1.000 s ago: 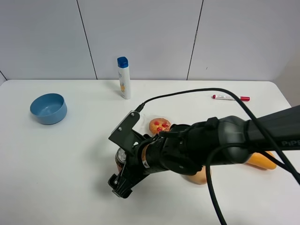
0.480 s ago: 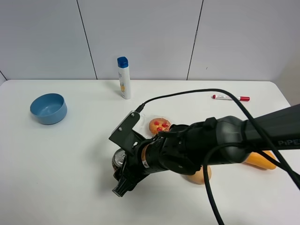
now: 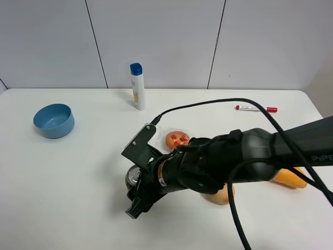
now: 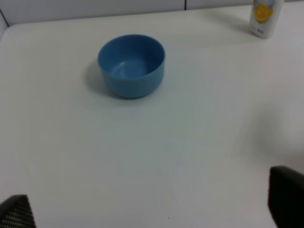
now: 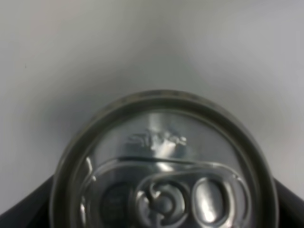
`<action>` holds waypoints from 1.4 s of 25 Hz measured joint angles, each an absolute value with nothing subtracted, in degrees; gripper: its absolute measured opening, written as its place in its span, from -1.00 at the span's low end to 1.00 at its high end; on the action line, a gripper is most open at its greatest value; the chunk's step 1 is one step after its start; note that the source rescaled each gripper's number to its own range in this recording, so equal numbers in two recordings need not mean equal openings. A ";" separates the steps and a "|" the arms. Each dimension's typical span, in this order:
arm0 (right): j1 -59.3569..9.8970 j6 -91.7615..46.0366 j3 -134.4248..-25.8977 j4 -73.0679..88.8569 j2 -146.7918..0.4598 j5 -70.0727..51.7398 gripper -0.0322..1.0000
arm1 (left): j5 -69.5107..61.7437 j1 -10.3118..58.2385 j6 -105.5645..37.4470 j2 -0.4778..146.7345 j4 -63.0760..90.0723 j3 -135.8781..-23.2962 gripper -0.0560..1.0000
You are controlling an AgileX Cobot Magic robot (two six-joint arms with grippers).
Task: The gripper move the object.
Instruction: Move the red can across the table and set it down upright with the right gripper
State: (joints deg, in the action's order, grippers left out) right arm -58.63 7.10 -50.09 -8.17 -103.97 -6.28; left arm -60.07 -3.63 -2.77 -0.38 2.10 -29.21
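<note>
Right wrist view: jaws flank the can point(image 5: 164, 190); whether they clamp it is unclear.

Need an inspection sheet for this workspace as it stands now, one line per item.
Surface: white table, flat and evenly lit.
Job's things: can upright, silver top and pull tab showing.
Clutter: blue bowl, blue-capped bottle, red marker, round pastry, orange items partly hidden by the arm.
Grippers: right gripper has its fingers on either side of the can, contact unclear; left gripper open, holding nothing.
Cables: black cable arcs above the table to the wrist.
Surroundings: panelled wall; nothing else seen.
</note>
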 joint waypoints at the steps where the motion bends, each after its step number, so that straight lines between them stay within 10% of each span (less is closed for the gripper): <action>1: -58.63 7.10 -50.09 -8.17 -103.27 -6.66 -0.93 | -60.07 -3.63 -2.77 -0.38 2.10 -29.21 1.00; 18: -57.50 7.10 -50.09 -7.58 -88.16 -13.95 -0.93 | -60.07 -3.63 -2.77 -0.38 2.10 -29.21 1.00; 35: -38.54 7.14 -54.65 -11.78 -85.62 -22.85 -0.93 | -60.07 -3.63 -2.77 -0.38 2.10 -29.21 1.00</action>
